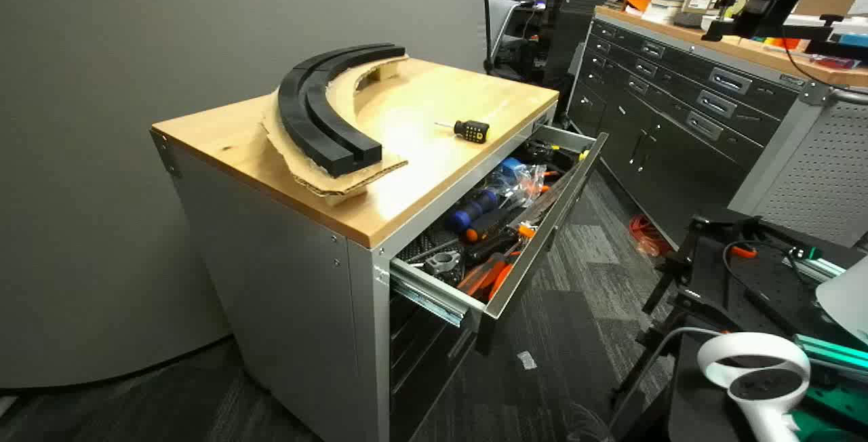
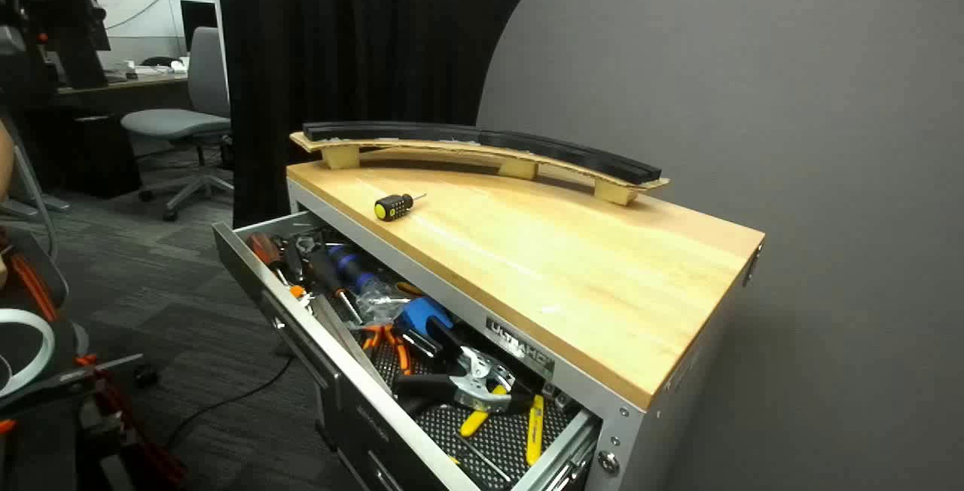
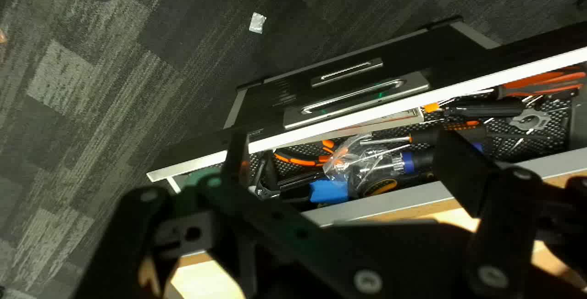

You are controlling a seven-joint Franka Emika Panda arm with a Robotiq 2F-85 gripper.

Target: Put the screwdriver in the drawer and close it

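The screwdriver, a stubby black tool with a yellow handle end, lies on the wooden top of the grey cabinet in both exterior views (image 1: 471,131) (image 2: 395,206). Its handle points to the drawer side, its shaft toward the curved black piece. The drawer is pulled out, with tools inside, in both exterior views (image 1: 548,225) (image 2: 354,364). It also shows in the wrist view (image 3: 367,115). My gripper (image 3: 349,159) is open and empty, its fingers wide apart above the drawer in the wrist view. The screwdriver does not show in the wrist view.
The curved black piece (image 1: 325,103) rests on raised cardboard on the wooden top (image 2: 565,250). Dark hardware (image 1: 773,1) hangs at an exterior view's top right; I cannot tell if it is my gripper. A dark tool chest (image 1: 678,89) stands behind.
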